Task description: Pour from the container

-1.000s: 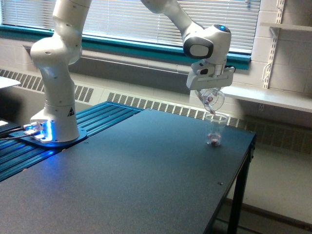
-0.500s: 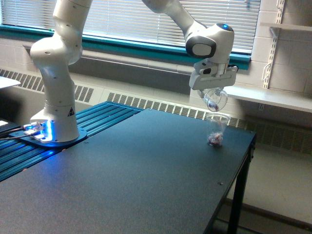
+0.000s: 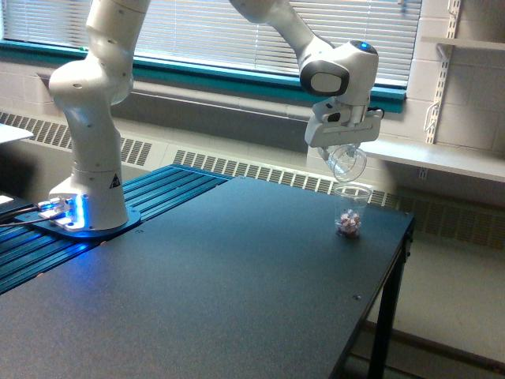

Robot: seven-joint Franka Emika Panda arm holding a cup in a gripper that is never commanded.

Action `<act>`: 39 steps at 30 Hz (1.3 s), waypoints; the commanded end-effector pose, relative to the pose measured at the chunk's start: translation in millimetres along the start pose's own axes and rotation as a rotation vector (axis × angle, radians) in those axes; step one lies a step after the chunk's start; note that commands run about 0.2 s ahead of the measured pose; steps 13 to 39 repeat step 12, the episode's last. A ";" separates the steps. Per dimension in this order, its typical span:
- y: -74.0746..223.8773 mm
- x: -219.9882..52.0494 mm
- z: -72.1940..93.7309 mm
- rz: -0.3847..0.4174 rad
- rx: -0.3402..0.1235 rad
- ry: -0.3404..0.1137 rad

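Note:
The container (image 3: 348,163), a clear rounded cup, hangs tipped over in my gripper (image 3: 342,155), which is shut on it. It sits directly above a small tapered clear cup (image 3: 350,211) standing on the dark table (image 3: 205,276) near the far right corner. The small cup holds reddish and pale bits at its bottom. The container looks empty now, though its clear wall makes that hard to judge.
The arm's white base (image 3: 88,197) stands on blue slatted rails at the exterior view's left. The table's right edge (image 3: 394,268) drops off close beside the small cup. A white ledge (image 3: 442,158) and window blinds lie behind.
The container is still tipped over in about the same place. The reddish bits seen inside it earlier are gone from it, and the pile in the small cup has grown.

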State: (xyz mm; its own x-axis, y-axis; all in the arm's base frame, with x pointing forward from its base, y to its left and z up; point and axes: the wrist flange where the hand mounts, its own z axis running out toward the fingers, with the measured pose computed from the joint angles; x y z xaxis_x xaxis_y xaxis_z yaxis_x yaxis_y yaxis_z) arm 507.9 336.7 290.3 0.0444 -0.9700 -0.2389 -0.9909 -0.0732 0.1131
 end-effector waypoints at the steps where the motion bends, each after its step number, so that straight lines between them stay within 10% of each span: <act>1: 4.8 -5.7 -3.7 -0.007 -0.006 -0.006; 39: 6.3 -10.4 -19.5 -0.043 -0.003 -0.064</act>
